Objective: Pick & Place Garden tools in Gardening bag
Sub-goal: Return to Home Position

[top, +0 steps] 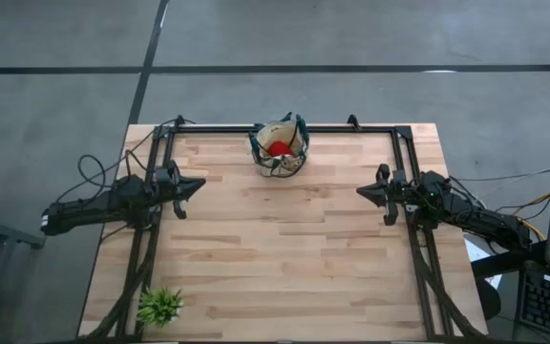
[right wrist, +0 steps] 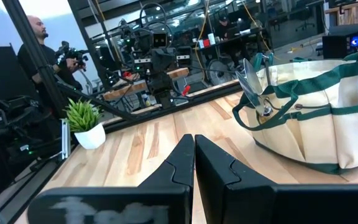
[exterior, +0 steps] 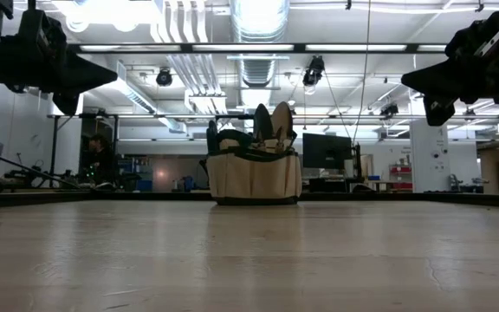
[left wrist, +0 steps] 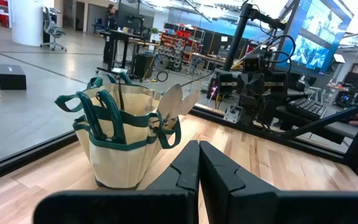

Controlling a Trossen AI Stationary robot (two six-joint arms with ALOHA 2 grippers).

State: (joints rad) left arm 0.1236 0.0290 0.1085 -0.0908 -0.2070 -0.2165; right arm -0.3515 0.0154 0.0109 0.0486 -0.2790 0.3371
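Bag [top: 299, 145] parked upper centre on the surface [top: 285, 258], trowel blade [left wrist: 171, 102] and red lump [top: 277, 149] tucked inside; left pincer [top: 200, 185] mid-left and right pincer [top: 360, 192] mid-right, both clenched empty, held clear because packing looks finished.

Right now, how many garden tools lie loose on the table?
0. Only the gardening bag and a plant stand there; a trowel blade and a red item show inside the bag, others may be hidden.

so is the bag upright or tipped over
Upright. In the low view the bag sits flat on the table with straight sides, and a trowel pokes up out of its top.
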